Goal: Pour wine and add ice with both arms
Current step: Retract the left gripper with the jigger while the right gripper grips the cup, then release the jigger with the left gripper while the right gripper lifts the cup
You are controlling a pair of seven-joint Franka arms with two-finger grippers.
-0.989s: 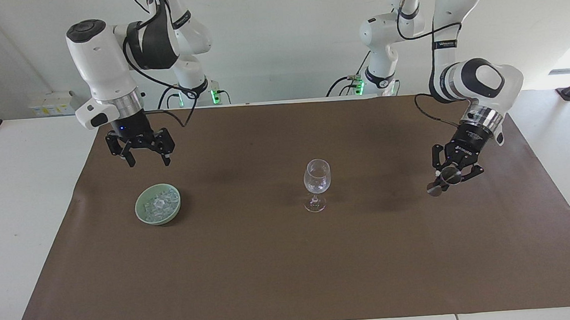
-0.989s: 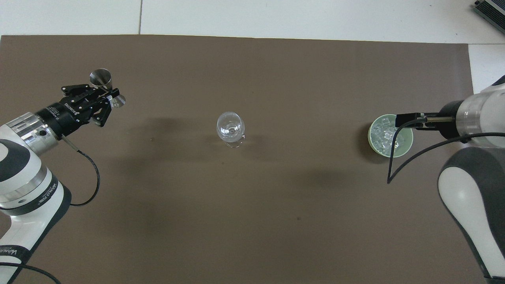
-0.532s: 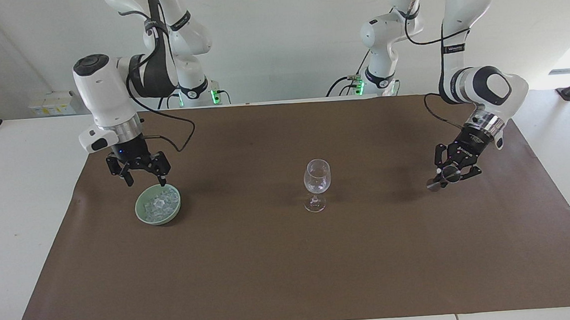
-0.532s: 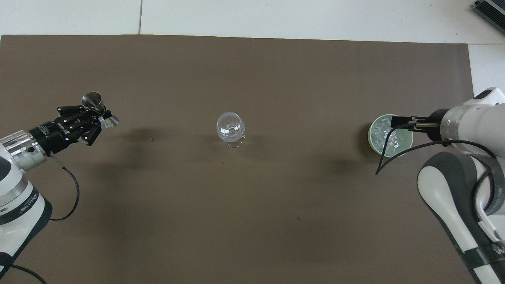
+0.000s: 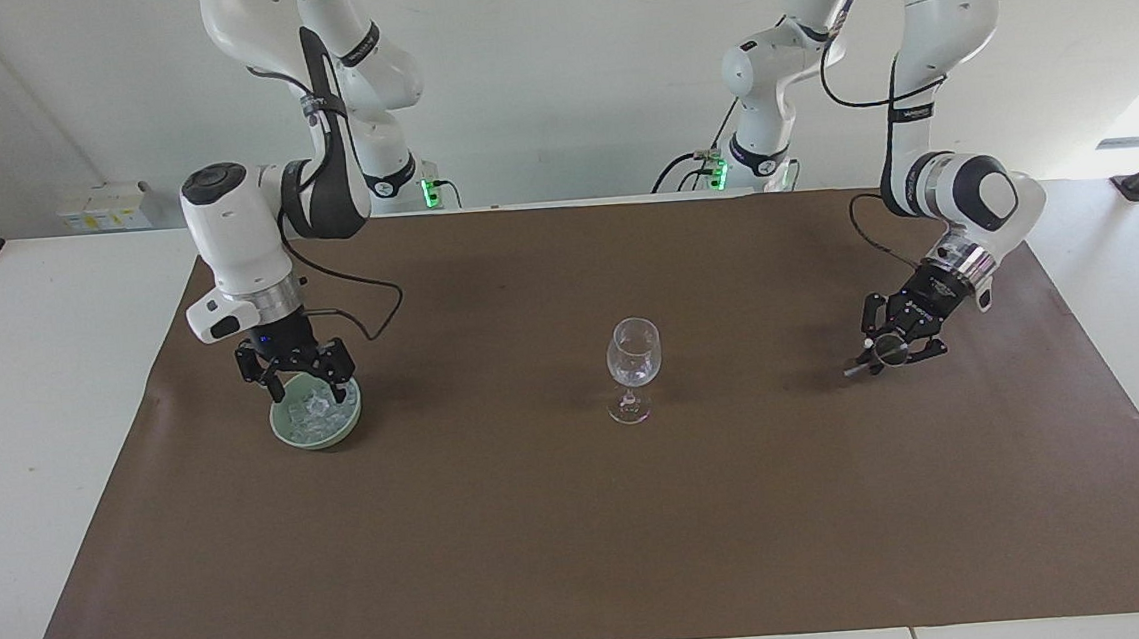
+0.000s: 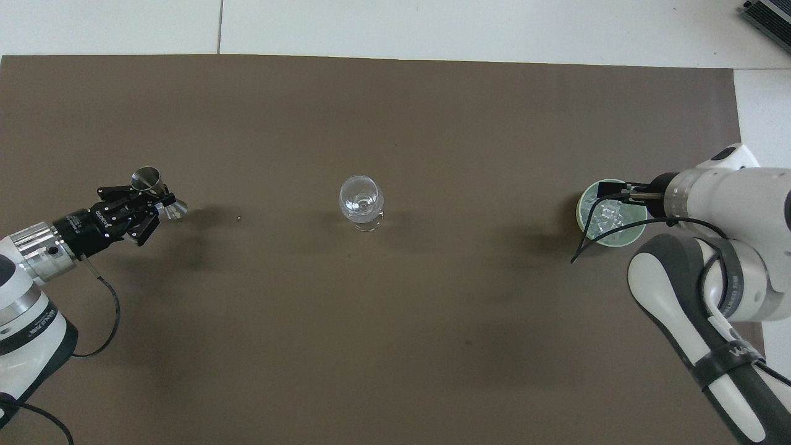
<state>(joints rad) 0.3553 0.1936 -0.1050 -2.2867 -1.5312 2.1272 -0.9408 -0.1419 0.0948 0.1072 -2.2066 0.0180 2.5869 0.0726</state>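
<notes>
Brown mat (image 5: pixel 583 519) centres the glass (image 5: pixel 633 360): left gripper (image 5: pixel 894 349) clamps a jigger (image 5: pixel 883 353) aside; right gripper (image 5: pixel 301 376), spread, dips towards the ice (image 5: pixel 317 407) bowl (image 5: pixel 289 431).

Two high cameras, one overhead, one facing the arms, share the brown mat (image 5: pixel 583 519).

Right gripper (image 6: pixel 609 185) covering part of the ice (image 6: pixel 609 217) (overhead view), both arms cut off by edges

Colours on the worktop

Plain brown mat (image 5: pixel 583 519) over white worktop (image 5: pixel 37 447); pale green bowl (image 5: pixel 289 432) of clear whitish ice (image 5: pixel 315 407); see-through wine glass (image 5: pixel 632 355); shiny silver jigger (image 6: pixel 148 179); glossy white arms (image 5: pixel 233 233), black end effectors.
</notes>
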